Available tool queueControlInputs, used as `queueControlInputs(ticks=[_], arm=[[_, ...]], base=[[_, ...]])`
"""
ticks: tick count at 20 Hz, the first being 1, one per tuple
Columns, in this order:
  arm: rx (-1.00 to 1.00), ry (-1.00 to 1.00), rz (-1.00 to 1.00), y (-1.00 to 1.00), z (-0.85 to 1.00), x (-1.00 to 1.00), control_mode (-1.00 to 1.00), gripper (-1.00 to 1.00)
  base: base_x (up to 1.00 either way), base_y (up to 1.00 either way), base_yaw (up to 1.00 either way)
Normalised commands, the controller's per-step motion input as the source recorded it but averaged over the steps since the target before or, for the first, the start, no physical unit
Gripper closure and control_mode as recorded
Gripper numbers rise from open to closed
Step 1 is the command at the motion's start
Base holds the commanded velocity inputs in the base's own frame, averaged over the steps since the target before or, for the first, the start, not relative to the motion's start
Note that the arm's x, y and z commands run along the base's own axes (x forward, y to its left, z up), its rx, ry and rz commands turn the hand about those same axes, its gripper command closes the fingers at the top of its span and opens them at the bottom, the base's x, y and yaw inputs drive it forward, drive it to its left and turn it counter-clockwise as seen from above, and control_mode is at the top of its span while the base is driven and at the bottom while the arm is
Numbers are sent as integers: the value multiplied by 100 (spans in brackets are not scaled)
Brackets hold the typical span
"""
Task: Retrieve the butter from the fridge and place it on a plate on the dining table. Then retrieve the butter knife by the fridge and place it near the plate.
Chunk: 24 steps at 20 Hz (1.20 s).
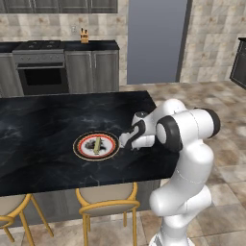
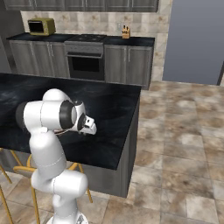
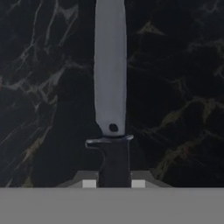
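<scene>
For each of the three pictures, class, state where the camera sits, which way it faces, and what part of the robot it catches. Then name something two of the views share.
Left base view: behind the arm's left, looking forward and down over the dining table, plate and butter; arm at lower right.
Right base view: behind the arm's right, facing the table; arm at lower left.
Hand view: along the end effector, shut on the butter knife above the marble; fingertips at bottom.
Shared: both base views show the oven and knife block.

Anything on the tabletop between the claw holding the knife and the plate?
Nothing: in the left base view, bare black marble separates the claw, shut on the butter knife, from the plate.
</scene>
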Motion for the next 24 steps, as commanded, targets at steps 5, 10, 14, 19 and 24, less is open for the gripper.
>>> queueControlInputs(ticks=[5,10,14,19,24], arm=[[1,0,0,0,-16,14,-100,-100],[1,0,0,0,-15,11,-100,-100],[1,0,0,0,-13,6,-100,-100],[0,2,0,0,-4,2,-100,-100],[-1,9,0,-3,4,0,-100,-100]], base=[[0,0,0],[0,0,0],[0,0,0],[0,0,0],[0,0,0]])
